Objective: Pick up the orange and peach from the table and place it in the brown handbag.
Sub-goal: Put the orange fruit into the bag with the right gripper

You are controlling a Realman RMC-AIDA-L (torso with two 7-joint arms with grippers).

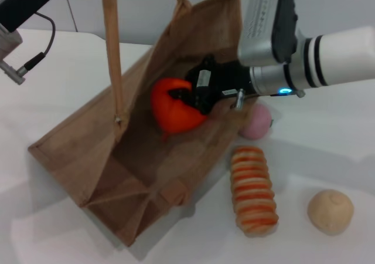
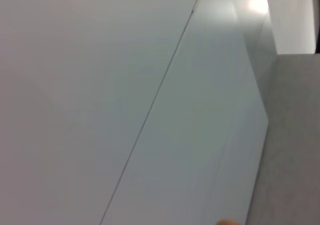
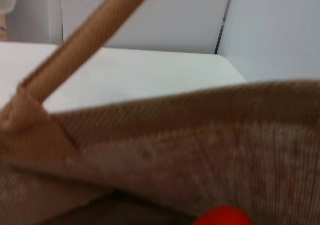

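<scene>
The brown handbag [image 1: 88, 152] is the biggest thing here. It lies tipped on the white table [image 1: 328, 146] with its mouth open, and one long handle [image 1: 111, 47] is lifted high on the left. The left gripper [image 1: 12, 17] is up in the far left corner, near that handle (whether its fingers are open or closed cannot be told).

The right gripper [image 1: 196, 97] reaches in over the right edge of the bag. Its black jaws are closed around the orange [image 1: 173, 108], which is already inside the bag's mouth, above the cloth. In the right wrist view only a red bit of the orange [image 3: 222, 216] peeks out below the bag's wall [image 3: 200, 145].

The step now looks like letting the orange go. To do it well, the gripper should dip a little lower first, so the fruit lands softly and rolls deep into the bag, not back out. Then the jaws should open slowly and the arm should lift out without catching the cloth.

The striped roll [image 1: 254, 190] lies just right of the bag, and the beige ball [image 1: 330, 212] is farther right. The peach [image 1: 256, 122], the smallest, waits on the table touching the bag's right side, under the right arm.
</scene>
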